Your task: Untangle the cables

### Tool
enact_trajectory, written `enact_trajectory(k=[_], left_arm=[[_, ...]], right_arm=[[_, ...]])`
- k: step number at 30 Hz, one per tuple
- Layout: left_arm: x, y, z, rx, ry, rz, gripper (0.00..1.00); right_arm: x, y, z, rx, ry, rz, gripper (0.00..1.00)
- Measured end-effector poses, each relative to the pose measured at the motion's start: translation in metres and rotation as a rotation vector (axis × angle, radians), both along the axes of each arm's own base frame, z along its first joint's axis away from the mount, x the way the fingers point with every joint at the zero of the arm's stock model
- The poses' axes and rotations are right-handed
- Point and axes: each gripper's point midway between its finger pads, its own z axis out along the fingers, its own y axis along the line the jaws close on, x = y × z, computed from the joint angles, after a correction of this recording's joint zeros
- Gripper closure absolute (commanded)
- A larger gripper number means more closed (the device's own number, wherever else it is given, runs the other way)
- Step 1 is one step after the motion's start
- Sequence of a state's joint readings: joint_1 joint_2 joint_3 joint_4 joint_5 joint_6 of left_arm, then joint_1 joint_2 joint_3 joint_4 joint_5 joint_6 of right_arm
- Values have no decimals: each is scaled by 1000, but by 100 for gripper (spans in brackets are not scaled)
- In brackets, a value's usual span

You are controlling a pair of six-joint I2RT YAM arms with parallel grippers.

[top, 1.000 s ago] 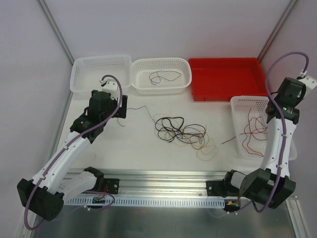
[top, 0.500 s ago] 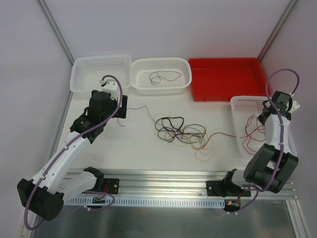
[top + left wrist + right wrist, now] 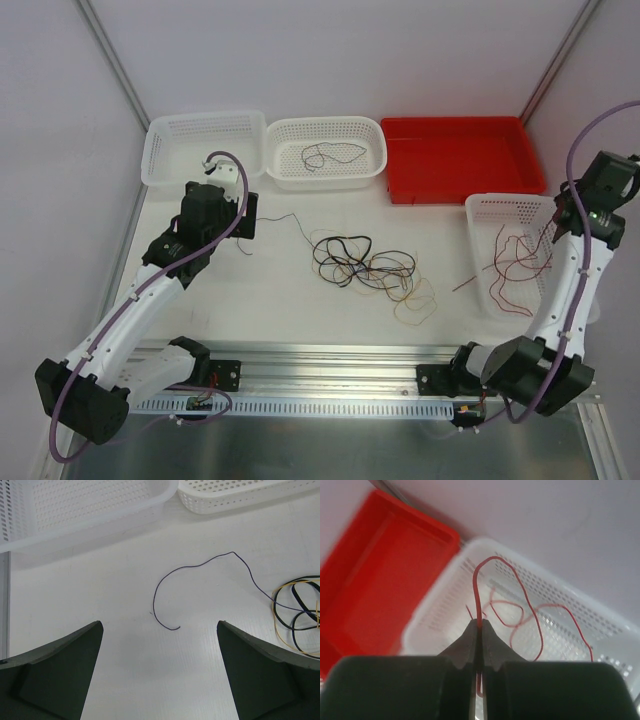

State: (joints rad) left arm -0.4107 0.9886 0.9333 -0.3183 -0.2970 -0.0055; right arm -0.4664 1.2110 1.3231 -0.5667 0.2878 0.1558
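The cables [image 3: 365, 268] lie as a loose tangle of black and orange-yellow strands in the middle of the table. A purple-grey strand [image 3: 290, 222] runs out from it to the left. My left gripper [image 3: 247, 215] hovers open with the end of that strand [image 3: 190, 567] in view between its fingers [image 3: 60, 670]. Black and yellow loops [image 3: 300, 615] show at the right edge. My right gripper [image 3: 479, 625] is shut on a red cable [image 3: 476, 595], held high above the right white basket [image 3: 500, 210]. More red strands [image 3: 515, 255] lie in that basket.
Along the back stand a white basket [image 3: 205, 150], a second white basket [image 3: 325, 130] holding one dark strand, and a red bin [image 3: 460, 160]. One red end [image 3: 462, 285] trails onto the table left of the right basket. An aluminium rail [image 3: 330, 355] runs along the near edge.
My right arm dipped toward the right basket, then rose up and to the right with the red cable pinched. The trailing red end shifted on the table. The left arm stayed still.
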Motion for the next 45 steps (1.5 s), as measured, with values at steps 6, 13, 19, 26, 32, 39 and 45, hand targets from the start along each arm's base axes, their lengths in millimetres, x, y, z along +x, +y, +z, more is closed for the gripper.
enact_trajectory(k=[6, 13, 19, 26, 32, 39, 45], left_arm=[[0, 0, 0, 3, 1, -1, 1], [0, 0, 1, 4, -3, -3, 1], [-2, 1, 5, -3, -17, -6, 1], [-4, 0, 9, -9, -26, -9, 1], [-4, 0, 9, -10, -28, -9, 1], [-4, 0, 9, -11, -28, -10, 1], [-4, 0, 9, -11, -28, -10, 1]], right_arm=[[-8, 18, 109, -134, -256, 90, 99], [-21, 25, 166, -255, -382, 120, 99], [-17, 19, 182, -325, -399, 124, 99], [0, 0, 124, -308, -305, 87, 99], [3, -20, 82, -255, -238, -29, 99], [0, -31, 92, -182, -376, -194, 99], [-9, -27, 77, -97, -475, -274, 99]])
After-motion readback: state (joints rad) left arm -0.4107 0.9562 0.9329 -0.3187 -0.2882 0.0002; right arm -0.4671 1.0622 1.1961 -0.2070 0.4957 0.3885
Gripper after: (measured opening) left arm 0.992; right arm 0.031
